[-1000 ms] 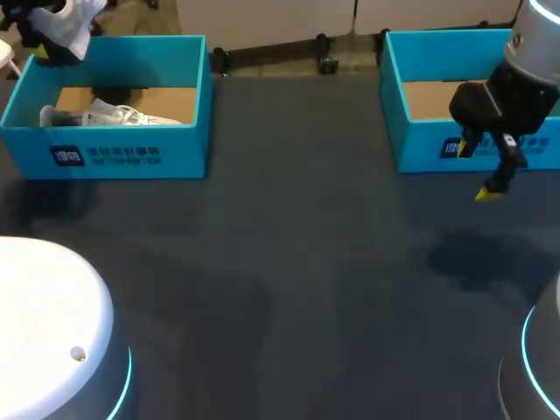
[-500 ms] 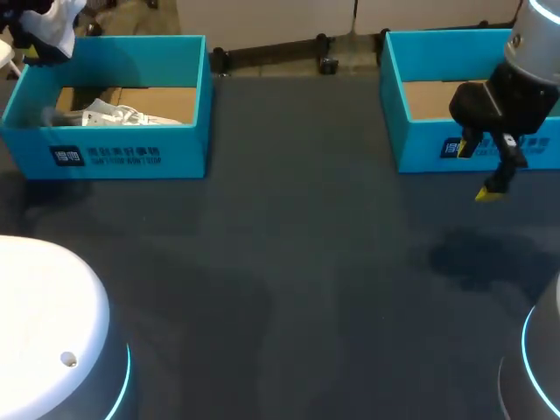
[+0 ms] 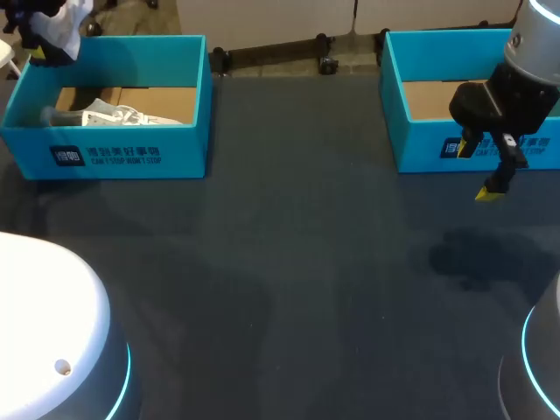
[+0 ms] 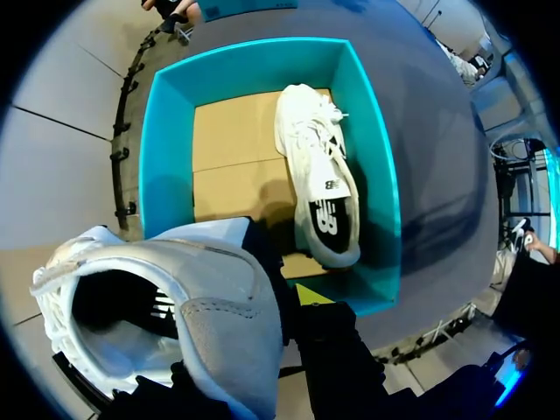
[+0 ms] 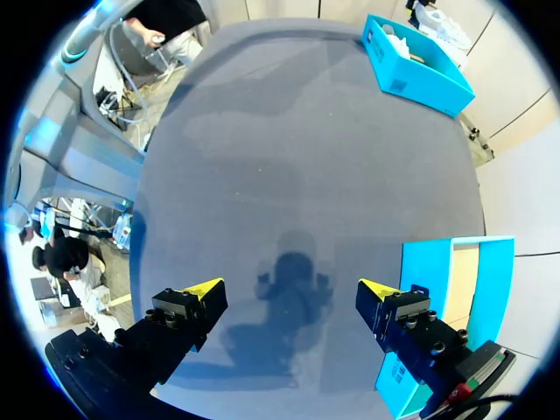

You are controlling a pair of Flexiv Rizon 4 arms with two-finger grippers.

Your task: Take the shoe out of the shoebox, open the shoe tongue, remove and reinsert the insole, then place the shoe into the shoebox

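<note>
Left gripper (image 4: 290, 302) was high above the far-left corner of the left shoebox (image 3: 131, 156), clenched on the white shoe (image 4: 184, 306) near the rim of its opening (a second shoe (image 4: 319, 175) lay inside the box). Right gripper (image 5: 289, 297) hung over the table (image 3: 289, 262), jaws released, just near of the right shoebox (image 3: 420, 149). The danger, I'd say: a thin pinch on soft fabric. Swing fast and the shoe could twist free, dropping past the table's far edge.

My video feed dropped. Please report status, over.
Left hand holds one shoe up, outside left box. Right hand open over table. Second shoe in box. Nothing blocking.
</note>
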